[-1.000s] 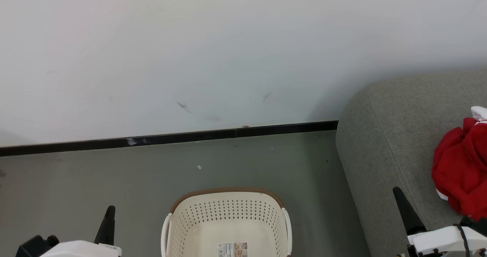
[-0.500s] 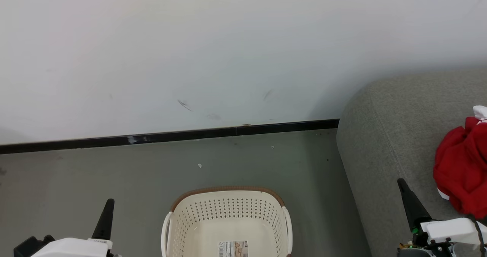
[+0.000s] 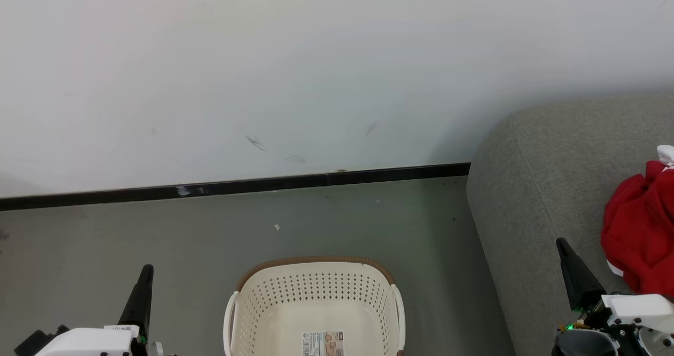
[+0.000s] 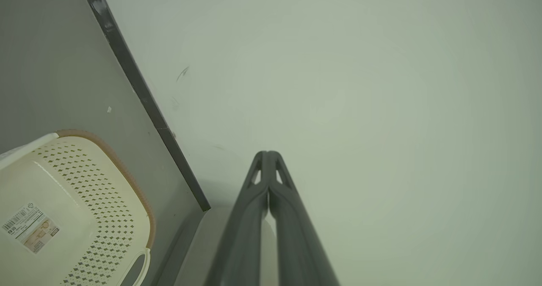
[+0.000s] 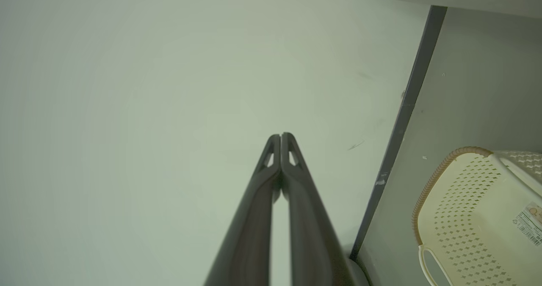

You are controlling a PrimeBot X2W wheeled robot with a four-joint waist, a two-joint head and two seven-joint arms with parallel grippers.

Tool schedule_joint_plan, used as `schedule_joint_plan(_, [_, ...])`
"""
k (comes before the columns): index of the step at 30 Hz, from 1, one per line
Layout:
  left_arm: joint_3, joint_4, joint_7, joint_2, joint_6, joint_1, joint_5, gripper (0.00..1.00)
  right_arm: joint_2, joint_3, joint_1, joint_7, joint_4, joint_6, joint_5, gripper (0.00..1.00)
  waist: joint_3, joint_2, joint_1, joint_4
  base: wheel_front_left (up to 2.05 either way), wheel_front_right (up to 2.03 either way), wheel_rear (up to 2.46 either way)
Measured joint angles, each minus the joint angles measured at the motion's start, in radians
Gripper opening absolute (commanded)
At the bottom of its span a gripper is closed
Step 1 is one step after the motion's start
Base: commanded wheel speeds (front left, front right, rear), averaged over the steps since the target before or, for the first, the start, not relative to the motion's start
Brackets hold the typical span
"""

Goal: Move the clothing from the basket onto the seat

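Home corner — a living-room nook, by every sign before me.
I face a grey upholstered seat (image 3: 537, 187) set against a scuffed white wall (image 3: 316, 71), with a black skirting strip (image 3: 263, 185) and bare grey floor (image 3: 158, 240) — plus a cream laundry basket (image 3: 316, 287) and red clothing (image 3: 637, 240) heaped on the cushion.

One basket (image 3: 316, 288), one seat (image 3: 542, 187)

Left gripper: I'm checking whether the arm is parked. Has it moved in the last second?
Yes. In the head view the left gripper has moved up the picture, its tip now almost level with the basket rim.
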Motion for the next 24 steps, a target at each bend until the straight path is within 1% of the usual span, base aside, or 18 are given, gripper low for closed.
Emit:
schedule_joint_plan(3, [0.01, 0.002, 0.008, -0.004, -0.009, 0.0, -0.023, 0.0, -0.004, -0.001, -0.015, 0.007, 0.002, 0.0, 0.042, 0.0, 0.001, 0.0, 0.0, 0.0, 0.0, 0.0, 0.0])
schedule_joint_plan(24, [0.012, 0.011, 0.011, -0.005, -0.014, -0.016, -0.023, 0.0, -0.004, -0.001, -0.022, 0.007, 0.014, 0.0, 0.046, 0.0, 0.001, 0.0, -0.0001, 0.0, 0.0, 0.0, 0.0])
